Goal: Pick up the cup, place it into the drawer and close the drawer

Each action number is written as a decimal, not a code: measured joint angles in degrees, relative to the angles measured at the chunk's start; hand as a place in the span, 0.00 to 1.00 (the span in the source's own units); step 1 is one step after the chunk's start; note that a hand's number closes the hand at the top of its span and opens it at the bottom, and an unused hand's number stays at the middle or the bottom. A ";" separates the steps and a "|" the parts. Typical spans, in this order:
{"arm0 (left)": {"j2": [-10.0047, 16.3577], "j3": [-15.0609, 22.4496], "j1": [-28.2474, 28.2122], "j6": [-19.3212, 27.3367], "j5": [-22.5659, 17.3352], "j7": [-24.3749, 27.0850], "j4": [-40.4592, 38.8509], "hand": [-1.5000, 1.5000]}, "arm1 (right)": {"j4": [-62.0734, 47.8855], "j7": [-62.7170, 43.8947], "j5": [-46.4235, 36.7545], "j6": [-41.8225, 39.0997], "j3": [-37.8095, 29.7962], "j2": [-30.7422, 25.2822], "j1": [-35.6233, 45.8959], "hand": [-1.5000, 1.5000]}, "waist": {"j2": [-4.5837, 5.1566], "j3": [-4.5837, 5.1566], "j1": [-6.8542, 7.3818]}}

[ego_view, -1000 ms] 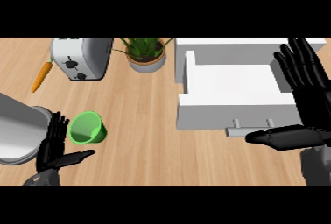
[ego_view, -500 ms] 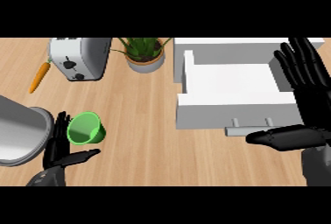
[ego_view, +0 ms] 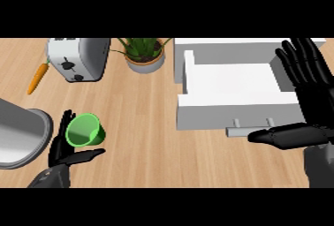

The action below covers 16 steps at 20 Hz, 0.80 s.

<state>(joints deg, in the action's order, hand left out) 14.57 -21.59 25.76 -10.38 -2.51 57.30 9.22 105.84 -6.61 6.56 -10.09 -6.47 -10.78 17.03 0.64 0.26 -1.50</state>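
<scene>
Cup (ego_view: 85, 130), green, sits on the counter (ego_view: 150, 141) at lower left, well apart from the drawer (ego_view: 228, 110). It looks a bit tipped, mouth toward me, but I can't be sure. My left hand (ego_view: 64, 152) is right at it: fingers straight behind the cup's left side, thumb spread out under its near side. Nothing is curled round it, so no hold yet. Touching or just beside, I can't tell.

My right hand (ego_view: 314, 103) is flat and open at the right edge by the drawer, fingers up, thumb near the handle (ego_view: 251, 131), holding nothing. It is resting.

The drawer is pulled open, inside bare and white.

Risks, as I judge them:
- If I close with the cup this far out toward my fingertips, it could squirt forward or tip over rather than seat in my palm.
- The grey pot (ego_view: 23, 137) is just beside my left hand, and a sideways adjust could bump it.
- The carry runs across the whole counter, and coming in low could clip the drawer's front wall.
- My right hand is close by the drawer and could get in the way of the drop or the push shut.
</scene>
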 measured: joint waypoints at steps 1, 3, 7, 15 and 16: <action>-0.52 0.05 0.25 -0.39 -0.03 -0.09 0.02 0.00 | -0.80 -0.12 -0.04 0.11 -0.18 -0.12 0.82 0.00 | 0.04 0.00 0.05; -0.48 0.18 0.42 -2.41 -0.12 -0.63 0.26 1.00 | -1.60 0.37 0.44 -0.40 -0.78 -0.49 0.70 0.00 | 0.03 0.00 0.08; -1.59 0.47 0.81 -2.94 0.02 0.53 1.93 1.00 | -1.25 -0.17 0.85 -0.65 -1.28 -1.05 0.86 0.00 | 0.05 0.03 -0.20; -1.81 -1.60 1.75 5.94 -0.52 5.59 5.73 1.00 | -0.04 -0.61 1.42 -1.12 -1.74 -1.53 -0.12 0.00 | 0.02 0.00 -0.24; -1.88 -1.86 2.28 5.78 -0.83 5.72 6.13 1.00 | -0.14 -0.63 1.71 -1.19 -2.09 -1.67 -0.09 0.00 | 0.00 0.00 -0.18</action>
<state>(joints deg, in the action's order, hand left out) 12.69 -23.46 28.04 -4.60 -3.34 63.02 15.35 105.70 -7.24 8.28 -11.29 -8.56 -12.45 16.94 0.63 0.26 -1.68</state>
